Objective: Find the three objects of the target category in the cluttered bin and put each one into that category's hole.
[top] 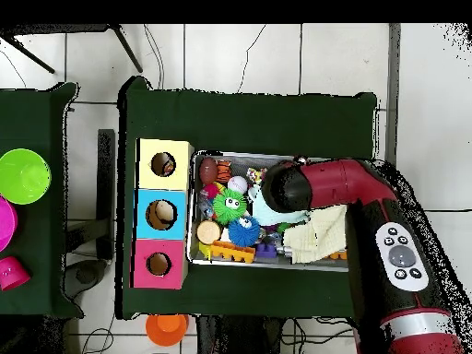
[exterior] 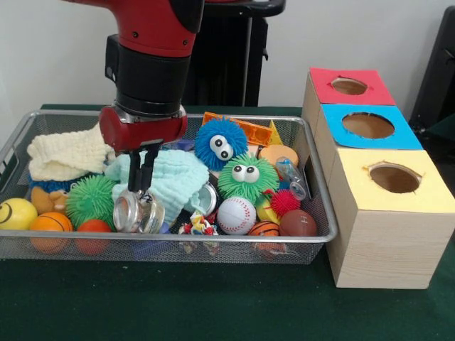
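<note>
My gripper point(exterior: 140, 190) reaches down into the left front of the wire bin point(exterior: 213, 240), its two black fingers close together on the rim of a silvery round cup point(exterior: 136, 213). A mint cloth point(exterior: 176, 177) lies just behind it, and a green spiky ball point(exterior: 90, 199) sits to its left. Right of the bin stands a wooden box with a red hole point(exterior: 349, 86), a blue hole point(exterior: 367, 125) and a yellow hole point(exterior: 394, 177). In the overhead view the red arm point(top: 323, 184) covers the gripper and the bin's point(top: 195, 207) upper right part.
The bin also holds a cream cloth point(exterior: 67, 153), a blue fuzzy ball point(exterior: 221, 144), a green fuzzy ball point(exterior: 246, 176), a baseball point(exterior: 236, 215), a brown football point(exterior: 298, 223) and an orange basketball point(exterior: 51, 222). A green bowl point(top: 23, 175) sits on a side table.
</note>
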`<act>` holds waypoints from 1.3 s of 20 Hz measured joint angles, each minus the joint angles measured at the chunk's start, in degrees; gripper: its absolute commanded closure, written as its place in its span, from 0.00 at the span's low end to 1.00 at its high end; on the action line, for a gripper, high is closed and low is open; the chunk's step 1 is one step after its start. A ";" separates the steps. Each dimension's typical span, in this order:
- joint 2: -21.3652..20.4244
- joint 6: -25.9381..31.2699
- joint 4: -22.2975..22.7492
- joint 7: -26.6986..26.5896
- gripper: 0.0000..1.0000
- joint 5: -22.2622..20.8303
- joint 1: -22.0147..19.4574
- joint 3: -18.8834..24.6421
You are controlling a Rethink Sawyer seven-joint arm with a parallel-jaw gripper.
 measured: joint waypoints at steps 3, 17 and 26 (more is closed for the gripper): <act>0.29 0.00 0.02 0.00 1.00 0.72 -0.04 0.52; 2.25 0.00 1.41 0.00 0.00 3.84 -2.36 5.12; 2.81 -0.01 2.63 0.00 0.00 4.21 -3.66 7.60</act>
